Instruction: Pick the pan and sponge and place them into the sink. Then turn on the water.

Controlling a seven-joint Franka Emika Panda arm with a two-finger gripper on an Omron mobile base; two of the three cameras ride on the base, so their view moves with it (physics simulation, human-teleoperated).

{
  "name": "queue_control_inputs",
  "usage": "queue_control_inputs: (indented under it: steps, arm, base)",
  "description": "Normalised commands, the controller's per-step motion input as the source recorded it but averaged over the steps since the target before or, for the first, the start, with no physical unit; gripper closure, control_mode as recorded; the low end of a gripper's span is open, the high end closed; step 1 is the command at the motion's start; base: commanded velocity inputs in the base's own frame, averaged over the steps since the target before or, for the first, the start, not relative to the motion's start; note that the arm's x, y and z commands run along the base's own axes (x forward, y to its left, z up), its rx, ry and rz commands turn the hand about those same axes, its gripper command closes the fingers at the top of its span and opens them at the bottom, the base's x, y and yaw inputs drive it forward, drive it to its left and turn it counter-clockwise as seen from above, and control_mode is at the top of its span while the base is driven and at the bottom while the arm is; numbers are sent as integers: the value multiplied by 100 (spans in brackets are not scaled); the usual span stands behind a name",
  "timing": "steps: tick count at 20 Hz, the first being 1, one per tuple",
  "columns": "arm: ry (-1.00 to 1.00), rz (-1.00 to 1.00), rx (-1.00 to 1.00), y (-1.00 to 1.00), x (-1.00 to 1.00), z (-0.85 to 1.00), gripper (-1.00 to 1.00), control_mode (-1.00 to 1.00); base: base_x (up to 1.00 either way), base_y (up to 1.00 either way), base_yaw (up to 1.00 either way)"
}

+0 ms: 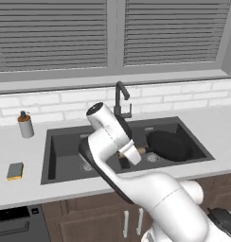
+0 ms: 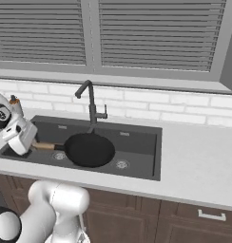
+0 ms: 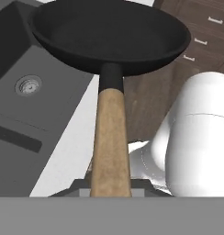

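My gripper [image 1: 132, 154] is shut on the light wooden handle [image 3: 110, 137] of the black pan [image 1: 167, 145]. It holds the pan roughly level over the right part of the dark sink [image 1: 51, 142]. From the right base view the pan [image 2: 89, 149] hangs over the sink [image 2: 156, 142] with my gripper [image 2: 22, 138] at its left. In the hand view the pan [image 3: 109, 34] stretches away from the gripper [image 3: 110, 190], whose fingertips show on both sides of the handle. The sponge [image 1: 15, 170] lies on the counter left of the sink. No water runs from the black faucet [image 1: 120, 99].
A grey soap dispenser [image 1: 25, 125] stands on the counter behind the sponge. The faucet [image 2: 91, 102] rises behind the sink's middle. A round drain [image 3: 29, 85] shows in the basin. Cabinet doors [image 2: 137, 218] run below the counter, and a wide stretch of counter [image 2: 198, 156] lies right of the sink.
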Motion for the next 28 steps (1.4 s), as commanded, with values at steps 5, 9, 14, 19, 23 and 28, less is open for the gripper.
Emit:
queue_control_inputs:
  steps: [5, 9, 14, 19, 23, 28]
  arm:
    - [0, 0, 5, 90, 3, -1, 100, -100]
    - [0, 6, 0, 84, 37, -7, 100, -100]
    - [4, 23, -1, 59, 55, -7, 100, -100]
    - [3, 36, -2, 3, 44, -21, 100, -100]
    - [2, 24, 0, 3, 33, -34, 100, -100]
    - [1, 2, 1, 43, 15, -40, 100, -100]
  base:
    - [0, 0, 0]
    - [0, 0, 0]
    - [0, 0, 0]
    - [0, 0, 0]
    - [0, 0, 0]
    - [0, 0, 0]
